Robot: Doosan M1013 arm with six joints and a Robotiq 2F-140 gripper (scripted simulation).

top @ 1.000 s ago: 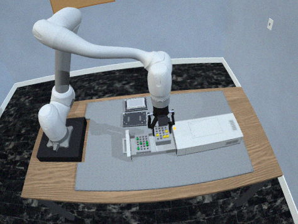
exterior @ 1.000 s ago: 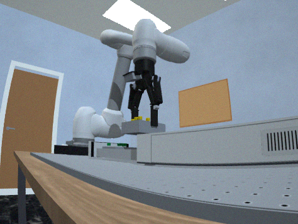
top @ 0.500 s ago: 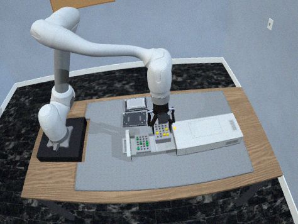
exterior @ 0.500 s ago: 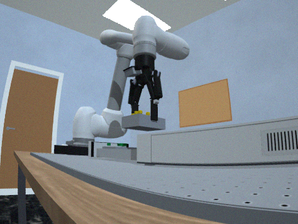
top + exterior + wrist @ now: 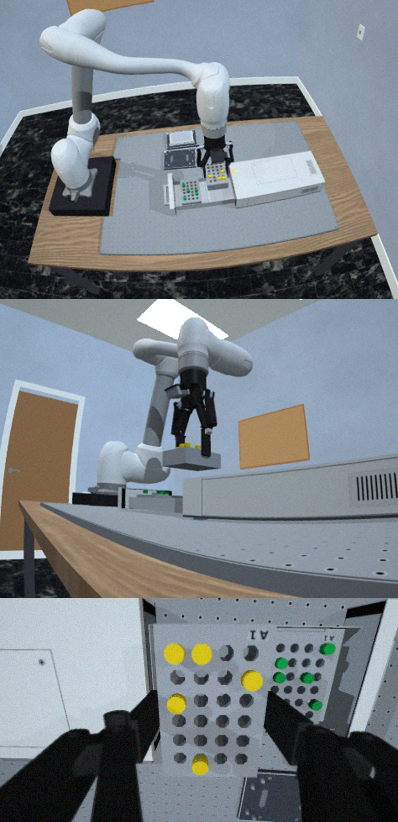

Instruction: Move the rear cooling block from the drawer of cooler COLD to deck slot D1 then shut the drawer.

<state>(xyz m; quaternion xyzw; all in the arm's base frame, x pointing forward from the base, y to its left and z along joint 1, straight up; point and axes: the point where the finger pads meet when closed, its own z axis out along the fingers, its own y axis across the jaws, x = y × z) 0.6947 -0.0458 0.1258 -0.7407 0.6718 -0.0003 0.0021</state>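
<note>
1. The gripper was clamped on the rear cooling block, one black finger on each long side of it. In the exterior view the block hung level in the air, just above the cooler COLD.
2. Wrist cam looked straight down on it. All five yellow tubes sat in their bores: two at the 11 o'clock corner, one toward 2 o'clock, one at 9 o'clock and one at the 6 o'clock edge. An "A1" mark showed upside down along the top edge.
3. The front block with its green tubes was in the open drawer. From the top camera it lay at roughly 8 o'clock from the lifted block, by the white handle.
4. The drawer stuck out of the white cooler toward 9 o'clock in the top view, and the yellow lamp glowed on the cooler's near corner.
5. Deck slot D1 was a dark plate at about 10 o'clock from the gripper in the top view, with slot D2 just beyond it, carrying a pale square thing I couldn't identify.
6. The arm's black base sat off at 9 o'clock on the wooden table.
</note>
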